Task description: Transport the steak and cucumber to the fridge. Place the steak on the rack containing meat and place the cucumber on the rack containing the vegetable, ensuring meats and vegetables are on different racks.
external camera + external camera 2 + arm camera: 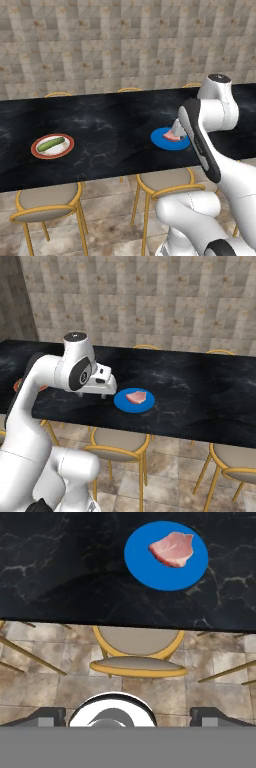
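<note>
Steak (136, 397) lies flat on a round blue plate (121, 403), a little off the plate's centre, pink-red with a paler edge; the hand view has it (172, 549) on the same plate (145, 567), clear of the rim. Plate sits on the black marbled tabletop (200, 391) near its front edge. From the left base view the steak (174, 135) is partly hidden behind the robot's forearm, with the plate (161, 139) showing to the left of the arm. Cucumber (51, 144) lies on its side on a red-rimmed white plate (37, 150), well apart from the steak, farther left along the same tabletop (110, 130) and also near the front edge. Gripper (93, 394) hangs above the tabletop just beside the blue plate, on its left in the right base view, touching neither plate nor steak. Jaws wide, nothing between them: in the hand view the two dark tips (47, 717) stand far apart at the bottom corners. Yellow-framed stools with beige seats are tucked along the front of the tabletop, one (137, 654) directly below the blue plate in the hand view. Stone-tiled wall (150, 301) behind; tiled floor (50, 687) below.
</note>
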### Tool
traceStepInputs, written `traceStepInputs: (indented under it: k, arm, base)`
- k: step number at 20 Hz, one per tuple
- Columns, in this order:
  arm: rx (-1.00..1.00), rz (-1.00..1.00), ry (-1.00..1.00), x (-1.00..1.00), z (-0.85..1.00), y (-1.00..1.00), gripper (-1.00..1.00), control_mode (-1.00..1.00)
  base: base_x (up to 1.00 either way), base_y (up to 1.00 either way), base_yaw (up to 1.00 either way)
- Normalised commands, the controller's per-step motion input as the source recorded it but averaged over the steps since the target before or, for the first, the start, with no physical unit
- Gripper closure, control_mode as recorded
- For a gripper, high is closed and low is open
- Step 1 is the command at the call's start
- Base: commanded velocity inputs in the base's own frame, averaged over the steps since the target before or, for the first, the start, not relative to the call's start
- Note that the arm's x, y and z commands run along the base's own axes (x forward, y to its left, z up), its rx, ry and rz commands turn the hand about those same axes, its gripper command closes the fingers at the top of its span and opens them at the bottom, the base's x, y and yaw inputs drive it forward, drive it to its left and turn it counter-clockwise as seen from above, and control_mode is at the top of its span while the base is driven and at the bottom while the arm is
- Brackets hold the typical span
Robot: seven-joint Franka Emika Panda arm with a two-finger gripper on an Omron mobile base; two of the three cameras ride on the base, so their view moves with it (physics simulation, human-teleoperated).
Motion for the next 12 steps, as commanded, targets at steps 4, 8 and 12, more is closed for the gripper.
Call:
traceStepInputs:
  k: [4,8,12]
  arm:
    - [0.0,-0.03,0.07,0.05,-0.15,-0.48,-1.0,-1.0]
    - [0.0,-0.03,0.09,0.06,-0.1,-0.47,-1.0,-1.0]
    - [0.0,-0.02,0.08,0.13,-0.01,-0.35,-1.0,-1.0]
  base:
    - [0.0,0.0,0.0]
    - [0.0,0.0,0.0]
    - [0.0,0.0,0.0]
